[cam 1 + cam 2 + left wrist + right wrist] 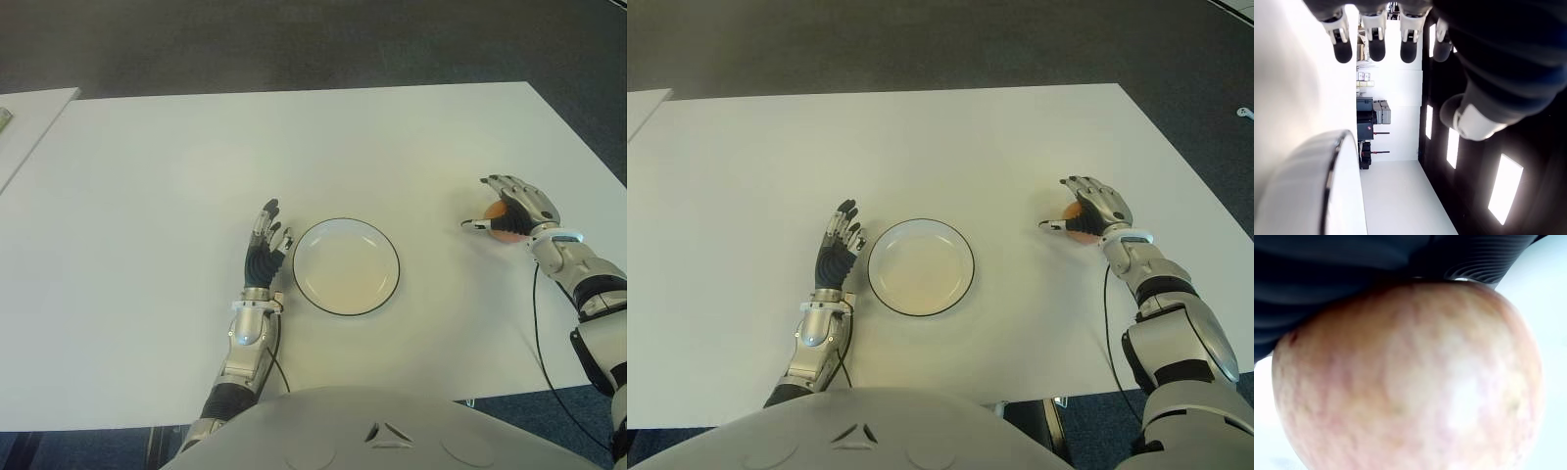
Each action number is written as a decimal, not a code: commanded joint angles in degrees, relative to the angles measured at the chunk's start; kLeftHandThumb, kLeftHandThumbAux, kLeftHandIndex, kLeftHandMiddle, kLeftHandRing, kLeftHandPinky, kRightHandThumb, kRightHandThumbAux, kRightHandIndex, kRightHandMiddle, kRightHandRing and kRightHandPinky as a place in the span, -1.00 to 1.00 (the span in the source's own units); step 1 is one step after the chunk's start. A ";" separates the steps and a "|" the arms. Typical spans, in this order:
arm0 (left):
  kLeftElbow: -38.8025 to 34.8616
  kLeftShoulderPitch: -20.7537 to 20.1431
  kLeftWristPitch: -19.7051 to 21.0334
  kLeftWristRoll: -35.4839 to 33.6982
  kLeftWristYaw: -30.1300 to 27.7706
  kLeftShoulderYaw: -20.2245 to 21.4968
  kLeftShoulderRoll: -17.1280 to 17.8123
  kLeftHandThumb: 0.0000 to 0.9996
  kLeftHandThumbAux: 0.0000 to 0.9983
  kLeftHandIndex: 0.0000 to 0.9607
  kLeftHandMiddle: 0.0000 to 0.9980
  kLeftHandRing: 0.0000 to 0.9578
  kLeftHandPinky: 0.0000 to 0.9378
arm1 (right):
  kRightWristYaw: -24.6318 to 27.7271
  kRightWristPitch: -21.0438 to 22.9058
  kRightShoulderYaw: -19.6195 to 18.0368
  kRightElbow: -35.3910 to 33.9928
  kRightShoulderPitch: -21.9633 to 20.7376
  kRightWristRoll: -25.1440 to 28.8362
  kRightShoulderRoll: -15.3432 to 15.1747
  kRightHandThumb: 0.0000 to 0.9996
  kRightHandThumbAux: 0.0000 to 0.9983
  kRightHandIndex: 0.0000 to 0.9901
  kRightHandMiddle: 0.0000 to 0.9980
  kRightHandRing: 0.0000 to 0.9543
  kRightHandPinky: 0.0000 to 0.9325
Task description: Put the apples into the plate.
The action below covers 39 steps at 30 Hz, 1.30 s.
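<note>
- Right hand (514,211) over an apple (498,223) at the right side of the white table (176,166), palm down, fingers (1080,184) draped across the top of the fruit, thumb stretched out toward the plate side.
- In the right wrist view, apple (1410,382) pressed right up against the dark palm, filling nearly the whole view; reddish-yellow, mottled skin.
- Grip not yet closed around the apple.
- Apple well apart from the plate (306,250), out to the plate's right, with bare table between.
- Plate round, white, with a thin dark rim, near the table's front edge and roughly in the middle; nothing on it.
- Left hand (265,245) just beside the plate's left edge, fingers straight and extended away from the body, holding nothing.
- In the left wrist view, straight fingertips (1343,49) in a row with open space beyond, and the plate's rim (1312,166) curving close by.
- Only one apple in sight, the one under the right hand.
- Second white table (29,113) at the far left; dark floor (294,44) beyond.
</note>
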 commanded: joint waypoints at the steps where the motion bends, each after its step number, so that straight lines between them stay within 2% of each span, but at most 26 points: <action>1: 4.85 5.88 0.75 -0.11 -0.99 1.22 0.91 -1.00 0.23 -1.00 -1.00 -1.00 -1.00 | 3.62 1.89 1.01 2.58 3.81 -0.58 1.38 -0.46 -0.14 -1.00 -1.00 -1.00 -0.93; 4: 5.08 5.83 0.31 -0.28 -1.17 1.35 0.83 -1.00 0.22 -1.00 -1.00 -1.00 -1.00 | 3.26 1.67 0.84 2.60 4.16 -0.40 1.53 -0.44 -0.12 -1.00 -0.98 -0.98 -0.86; 8: 5.39 5.76 -0.39 -0.31 -1.21 1.48 0.75 -1.00 0.22 -1.00 -0.99 -1.00 -1.00 | 2.06 1.43 0.74 2.64 4.79 -0.28 1.70 -0.37 -0.09 -0.83 -0.80 -0.83 -0.69; 11: 5.73 5.66 -0.83 -0.29 -1.21 1.58 0.76 -1.00 0.20 -1.00 -0.98 -1.00 -1.00 | 1.01 1.73 0.97 2.84 5.20 -0.38 2.00 -0.27 -0.04 -0.60 -0.58 -0.59 -0.51; 14: 6.04 5.53 -1.04 -0.38 -1.39 1.64 0.83 -1.00 0.19 -1.00 -0.98 -1.00 -1.00 | 0.59 2.38 1.26 3.17 5.34 -0.53 2.30 -0.22 0.00 -0.49 -0.47 -0.49 -0.43; 16: 6.23 5.44 -1.17 -0.42 -1.47 1.71 0.89 -1.00 0.18 -1.00 -0.99 -1.00 -1.00 | 0.30 2.61 1.44 3.24 5.34 -0.68 2.38 -0.18 0.05 -0.38 -0.35 -0.34 -0.32; 17: 6.30 5.43 -1.24 -0.43 -1.51 1.74 0.91 -1.00 0.18 -1.00 -0.99 -1.00 -1.00 | 0.15 2.68 1.52 3.26 5.36 -0.75 2.41 0.02 0.18 -0.30 -0.25 -0.22 -0.22; 19: 6.38 5.41 -1.33 -0.42 -1.55 1.80 0.91 -1.00 0.19 -1.00 -1.00 -1.00 -1.00 | -0.11 2.78 1.68 3.30 5.38 -0.86 2.44 0.23 0.33 -0.21 -0.14 -0.09 -0.12; 25: 6.42 5.25 -0.91 -0.71 -2.13 2.07 1.08 -1.00 0.18 -1.00 -1.00 -1.00 -1.00 | -1.15 3.80 2.53 3.46 5.39 -1.46 2.64 0.36 0.41 -0.14 0.16 0.23 0.18; 30: 6.17 5.29 -0.85 -0.74 -2.55 2.22 1.22 -1.00 0.14 -1.00 -1.00 -1.00 -1.00 | -0.38 6.26 2.23 4.01 5.08 -0.85 3.57 0.39 0.43 -0.12 0.32 0.38 0.37; 33: 6.16 5.31 -1.17 -0.81 -2.88 2.36 1.22 -1.00 0.13 -1.00 -1.00 -1.00 -1.00 | 0.59 7.46 1.80 4.47 4.58 -0.28 4.08 0.40 0.43 -0.12 0.39 0.43 0.42; 39: 6.33 5.43 -1.32 -1.59 -4.06 2.74 1.07 -1.00 0.14 -1.00 -0.99 -1.00 -1.00 | 2.19 8.17 0.80 4.57 4.37 0.90 4.49 0.40 0.44 -0.12 0.43 0.45 0.38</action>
